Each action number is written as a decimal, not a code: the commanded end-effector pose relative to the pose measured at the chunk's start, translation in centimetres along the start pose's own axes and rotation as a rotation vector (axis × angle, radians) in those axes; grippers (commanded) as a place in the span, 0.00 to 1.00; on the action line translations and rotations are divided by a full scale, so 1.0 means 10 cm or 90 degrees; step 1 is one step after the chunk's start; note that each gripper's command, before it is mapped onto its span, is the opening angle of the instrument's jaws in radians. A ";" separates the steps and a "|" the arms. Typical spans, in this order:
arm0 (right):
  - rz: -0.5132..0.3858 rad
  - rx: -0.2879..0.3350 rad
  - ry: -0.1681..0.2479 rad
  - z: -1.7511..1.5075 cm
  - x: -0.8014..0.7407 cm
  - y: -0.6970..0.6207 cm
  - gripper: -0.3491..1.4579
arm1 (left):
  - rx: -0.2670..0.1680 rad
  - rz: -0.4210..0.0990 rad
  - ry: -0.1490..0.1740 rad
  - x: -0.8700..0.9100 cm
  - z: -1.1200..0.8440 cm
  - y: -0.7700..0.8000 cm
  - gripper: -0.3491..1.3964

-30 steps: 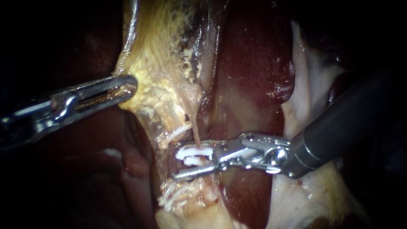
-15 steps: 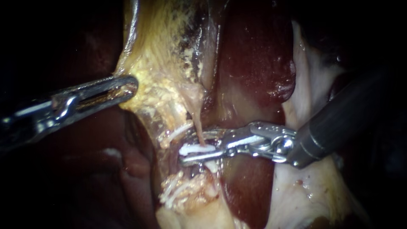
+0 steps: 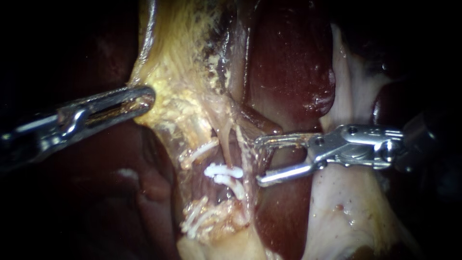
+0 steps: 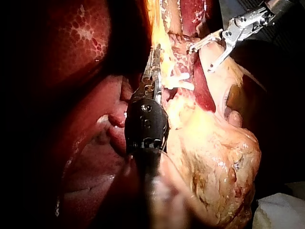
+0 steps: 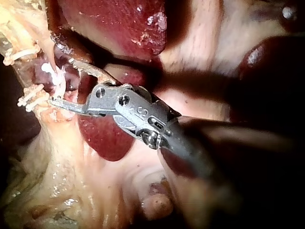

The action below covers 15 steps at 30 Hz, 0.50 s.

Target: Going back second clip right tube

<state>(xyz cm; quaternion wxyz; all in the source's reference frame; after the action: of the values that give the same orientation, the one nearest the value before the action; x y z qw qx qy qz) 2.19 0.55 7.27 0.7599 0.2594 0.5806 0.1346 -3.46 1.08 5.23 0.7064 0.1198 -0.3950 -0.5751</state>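
Endoscope view: the left tool (image 3: 147, 97) enters from 9 o'clock. Its jaws are narrow and clamped on the edge of the yellow tissue (image 3: 183, 91), apparently drawing it toward 9 o'clock so the strands below centre lie stretched and exposed. The right tool (image 3: 259, 162) enters from 3 o'clock with jaws wide and nothing between them, its tips just beside the right tube (image 3: 224, 147) but apart from it. A bright white clip (image 3: 222, 170) sits across that tube just past centre toward 6 o'clock. A second white piece touches it at its 5 o'clock; I cannot tell whether that is another clip. Duller clips (image 3: 197, 150) mark the pale column toward 8 o'clock. Dark liver (image 3: 288, 62) fills 12 to 2 o'clock.

Left wrist view: the left tool (image 4: 153, 67) lies along the yellow tissue, jaws together on it. The white clip (image 4: 178, 81) is just beside its tip, and the right tool (image 4: 200, 59) is open beyond, off the clip.

Right wrist view: the right tool (image 5: 61, 81) is spread and empty, with the clip (image 5: 50, 71) just ahead of its tips; whether they are clear of it cannot be told from here.

Judgement: the clip looks seated. The wide, empty jaws suit a straight pull-back along the shaft, while the left traction keeps the field readable. The risk is a jaw tip snagging the thin strands.
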 end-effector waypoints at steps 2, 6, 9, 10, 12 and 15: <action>-0.023 0.000 0.003 -0.002 0.005 0.000 0.52 | 0.000 0.000 0.000 0.000 0.001 0.000 0.00; -0.056 0.004 0.019 -0.012 0.015 -0.003 0.52 | 0.000 0.000 0.000 0.000 0.001 0.000 0.00; -0.067 0.000 0.020 -0.021 0.025 -0.003 0.52 | 0.000 0.000 0.000 0.001 0.001 0.000 0.00; -0.069 0.001 0.020 -0.024 0.027 -0.003 0.52 | 0.000 0.000 0.000 0.001 0.001 0.000 0.00; -0.072 0.002 0.021 -0.028 0.031 -0.004 0.52 | -0.001 0.000 -0.001 0.001 0.001 0.001 0.00; -0.075 0.001 0.021 -0.030 0.034 -0.005 0.52 | -0.002 0.000 -0.001 0.001 0.002 0.002 0.00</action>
<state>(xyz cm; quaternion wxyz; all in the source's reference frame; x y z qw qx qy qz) 1.99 0.75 6.90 0.7569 0.2226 0.6072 0.0941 -3.46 1.08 5.27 0.7065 0.1185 -0.3950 -0.5752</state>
